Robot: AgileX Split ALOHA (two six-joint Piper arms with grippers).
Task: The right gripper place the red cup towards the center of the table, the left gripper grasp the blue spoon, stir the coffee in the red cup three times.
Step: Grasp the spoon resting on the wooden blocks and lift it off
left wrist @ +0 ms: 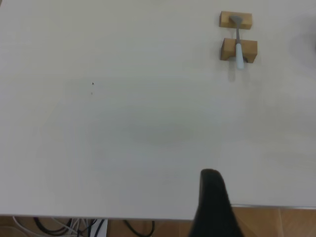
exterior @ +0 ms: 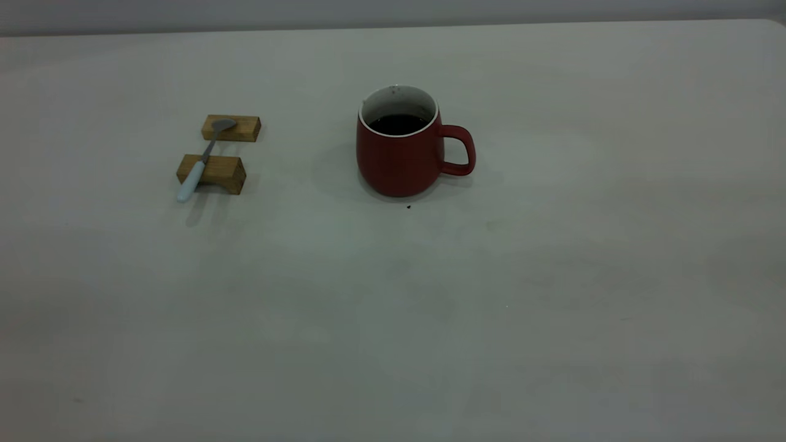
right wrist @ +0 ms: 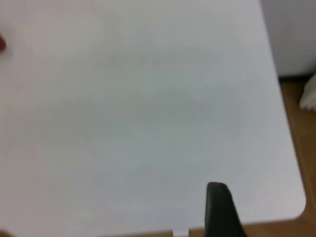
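The red cup (exterior: pixel 399 162) stands upright near the middle of the table (exterior: pixel 393 319), handle pointing right, with dark coffee (exterior: pixel 398 124) inside. Well to its left, the blue spoon (exterior: pixel 198 172) lies across two wooden blocks, bowl on the far block and pale handle sticking out past the near one. The left wrist view shows the spoon (left wrist: pixel 238 45) far off, and my left gripper (left wrist: pixel 211 197) only as a dark shape over the table's edge. My right gripper (right wrist: pixel 219 207) is likewise a dark shape at the table's edge near a rounded corner. Neither gripper appears in the exterior view.
The far wooden block (exterior: pixel 232 128) and the near wooden block (exterior: pixel 216 173) hold the spoon off the table. A tiny black speck (exterior: pixel 408 207) lies just in front of the cup. Cables (left wrist: pixel 74 227) hang below the table edge by the left arm.
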